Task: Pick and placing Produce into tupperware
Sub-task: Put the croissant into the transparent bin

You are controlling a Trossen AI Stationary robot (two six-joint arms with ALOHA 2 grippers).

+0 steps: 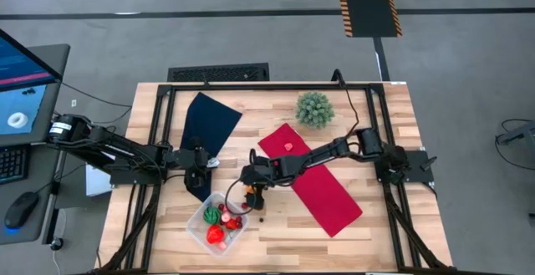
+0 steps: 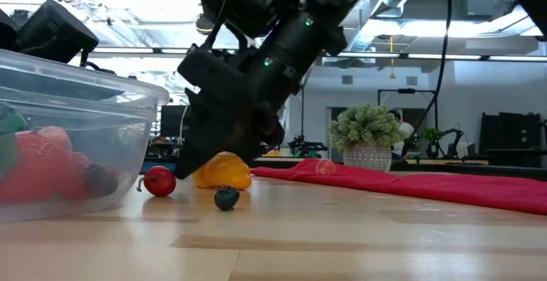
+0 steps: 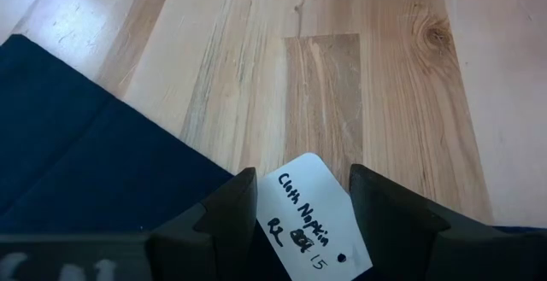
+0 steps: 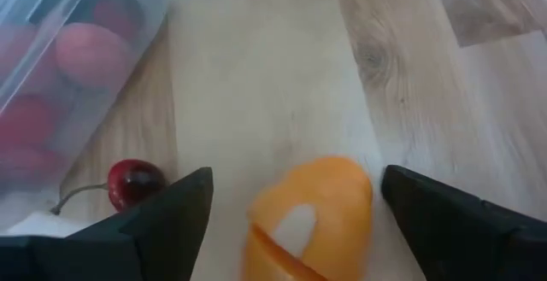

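The clear tupperware (image 1: 219, 223) sits near the table's near edge and holds red, pink and green produce. It also fills the left of the low view as the tupperware (image 2: 68, 136). Just outside it on the wood lie an orange piece (image 4: 312, 221), a red cherry (image 4: 132, 181) and a dark berry (image 2: 226, 197). My right gripper (image 4: 295, 187) is open and low over the orange piece (image 2: 224, 172), one finger on each side and apart from it. My left gripper (image 3: 301, 183) is open over a dark blue cloth (image 1: 205, 129). A small pink piece (image 1: 288, 146) lies on the red cloth.
A red cloth (image 1: 309, 179) lies slantwise under my right arm. A spiky green plant ball (image 1: 315, 108) stands near the far edge. A white tag (image 3: 312, 217) reading "Cloth Napkin" lies on the blue cloth between my left fingers. Bare wood shows at the near right.
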